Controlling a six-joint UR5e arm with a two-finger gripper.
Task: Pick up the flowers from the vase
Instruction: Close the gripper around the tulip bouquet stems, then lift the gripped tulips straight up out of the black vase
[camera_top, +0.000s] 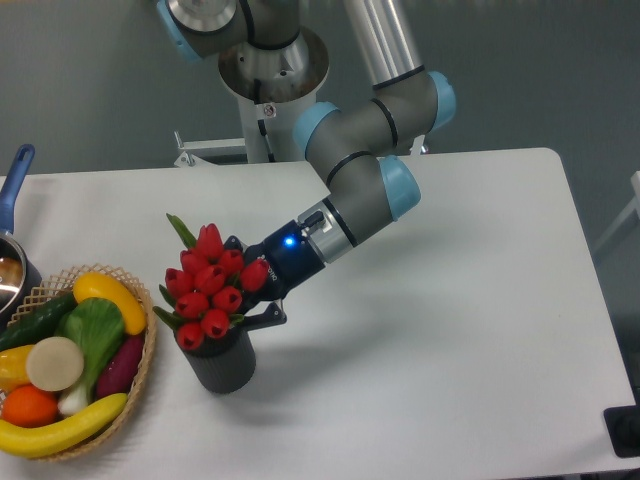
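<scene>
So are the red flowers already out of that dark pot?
No, the flowers still sit in the vase, their red buds bunched above its mouth, with the robot's hand right beside them.

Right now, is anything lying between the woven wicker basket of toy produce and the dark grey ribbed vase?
Nothing: in the fixed camera view only bare white table separates the basket and the vase.

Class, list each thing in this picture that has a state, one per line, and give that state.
flowers: standing in the vase, not lifted out
vase: upright on the table, holding the flowers
pincer: at the flowers, fingertips hidden, grip unclear
wicker basket: full of toy fruit and vegetables
</scene>
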